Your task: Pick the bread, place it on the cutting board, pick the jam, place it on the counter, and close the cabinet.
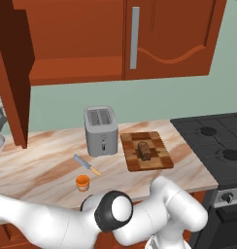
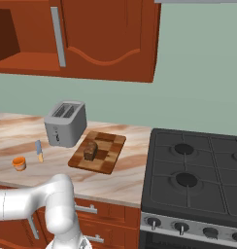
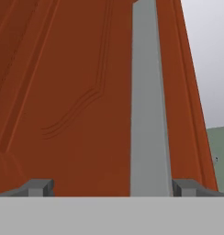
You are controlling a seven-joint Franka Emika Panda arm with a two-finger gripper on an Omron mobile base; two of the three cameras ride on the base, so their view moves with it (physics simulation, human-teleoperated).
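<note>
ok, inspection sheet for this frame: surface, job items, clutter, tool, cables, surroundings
Surface: beige-pink marbled stone counter, nothing spilled.
Job's things: small dark brown bread loaf lies on the checkered wooden cutting board; small orange jam jar stands on the counter near its front edge; reddish-brown wall cabinet has its left door swung open, right door shut.
Clutter: silver two-slot toaster left of the board; orange-handled knife between toaster and jar.
Tool: two-finger tool open, facing a cabinet door panel, its grey bar handle between the tips.
Cables: nothing seen.
Surroundings: black gas stove right of the counter; pale green wall.
</note>
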